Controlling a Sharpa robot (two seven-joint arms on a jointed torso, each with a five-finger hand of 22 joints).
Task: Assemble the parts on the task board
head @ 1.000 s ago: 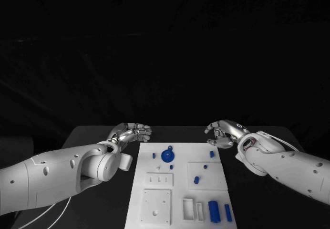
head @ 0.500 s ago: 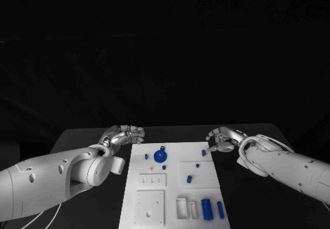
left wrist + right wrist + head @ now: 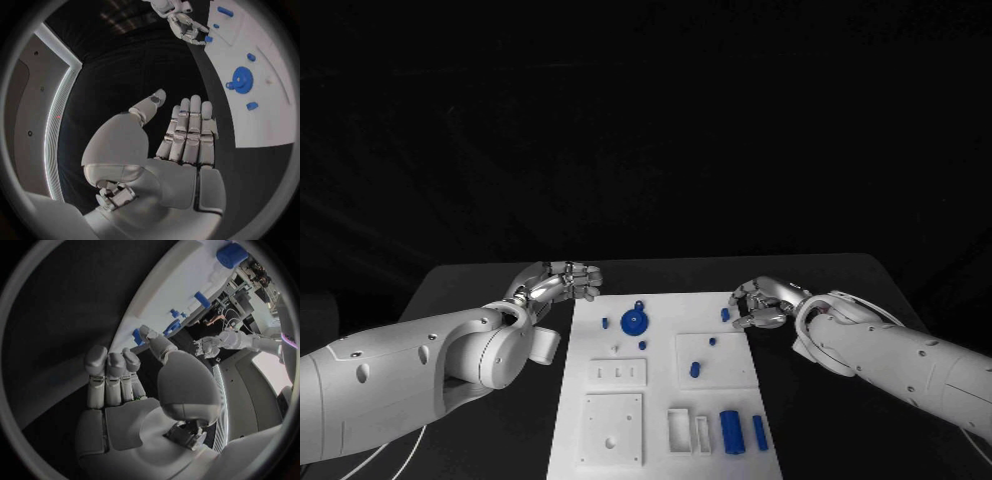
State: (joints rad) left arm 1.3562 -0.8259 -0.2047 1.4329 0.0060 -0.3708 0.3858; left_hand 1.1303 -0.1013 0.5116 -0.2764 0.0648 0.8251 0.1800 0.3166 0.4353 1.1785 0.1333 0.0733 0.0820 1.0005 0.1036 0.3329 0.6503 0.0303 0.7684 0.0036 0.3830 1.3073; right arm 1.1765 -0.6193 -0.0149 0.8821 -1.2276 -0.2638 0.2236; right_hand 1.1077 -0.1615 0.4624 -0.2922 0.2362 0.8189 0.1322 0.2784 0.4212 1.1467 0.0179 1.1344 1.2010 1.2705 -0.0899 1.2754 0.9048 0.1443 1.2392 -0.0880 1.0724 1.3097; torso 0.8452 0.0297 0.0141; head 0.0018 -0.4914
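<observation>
A robotics lab — black table (image 3: pixel 488 290), white task board (image 3: pixel 661 395) with blue parts (image 3: pixel 635 320)

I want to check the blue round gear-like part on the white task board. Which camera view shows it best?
The left wrist view: the blue round gear-like part appears large and unobstructed on the white task board. The head view shows it smaller, from above. In the right wrist view it is too small to identify.

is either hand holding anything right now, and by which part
Nothing is held. The left hand hangs beside the white board, empty. The right hand has its fingertips close to a small blue piece without gripping it.
</observation>
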